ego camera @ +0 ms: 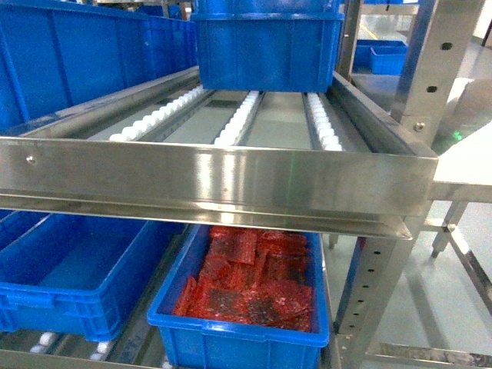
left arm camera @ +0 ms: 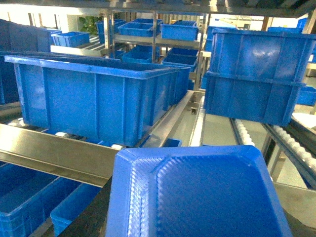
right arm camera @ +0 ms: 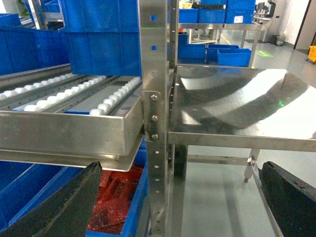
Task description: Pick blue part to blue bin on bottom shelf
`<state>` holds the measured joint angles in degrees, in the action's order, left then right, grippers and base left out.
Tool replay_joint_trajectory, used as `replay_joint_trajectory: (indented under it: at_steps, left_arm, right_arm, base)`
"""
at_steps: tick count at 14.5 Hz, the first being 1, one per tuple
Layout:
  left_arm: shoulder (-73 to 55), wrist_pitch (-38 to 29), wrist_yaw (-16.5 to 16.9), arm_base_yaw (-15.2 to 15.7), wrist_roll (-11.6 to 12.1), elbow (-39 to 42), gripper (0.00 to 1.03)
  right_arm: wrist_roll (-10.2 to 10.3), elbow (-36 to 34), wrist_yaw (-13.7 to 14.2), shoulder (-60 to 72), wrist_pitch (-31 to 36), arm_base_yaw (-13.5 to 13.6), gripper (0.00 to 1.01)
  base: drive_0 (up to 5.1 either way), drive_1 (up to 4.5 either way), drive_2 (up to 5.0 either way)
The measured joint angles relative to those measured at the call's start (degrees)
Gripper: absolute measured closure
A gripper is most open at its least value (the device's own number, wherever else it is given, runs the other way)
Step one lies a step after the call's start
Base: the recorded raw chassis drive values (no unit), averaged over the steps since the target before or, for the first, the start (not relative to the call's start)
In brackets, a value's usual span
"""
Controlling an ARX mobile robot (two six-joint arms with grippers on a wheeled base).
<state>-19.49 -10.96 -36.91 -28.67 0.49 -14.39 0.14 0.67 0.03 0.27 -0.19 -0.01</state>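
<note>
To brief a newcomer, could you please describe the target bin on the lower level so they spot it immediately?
Look beneath the steel front rail, on the bottom shelf. The blue bin is the wide crate immediately left of the crate of red packets; unlike that neighbour, its visible inside is bare.

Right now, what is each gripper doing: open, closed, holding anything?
Left gripper: not visible; a ribbed blue plastic surface fills its wrist view, so it is most likely partly closed, holding that blue plastic object.
Right gripper: open, fingers wide apart, nothing between them.
</note>
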Motion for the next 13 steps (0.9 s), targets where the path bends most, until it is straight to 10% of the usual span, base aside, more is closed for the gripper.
replay_joint_trajectory:
  at_steps: [13]
  left_arm:
    - [0.02, -0.15, -0.33, 0.24, 0.0, 0.0, 0.6]
  right_arm:
    - [0.02, 0.0, -0.22, 0.0, -0.2, 0.0, 0.03]
  base:
    - [-3.3, 2.58, 0.7]
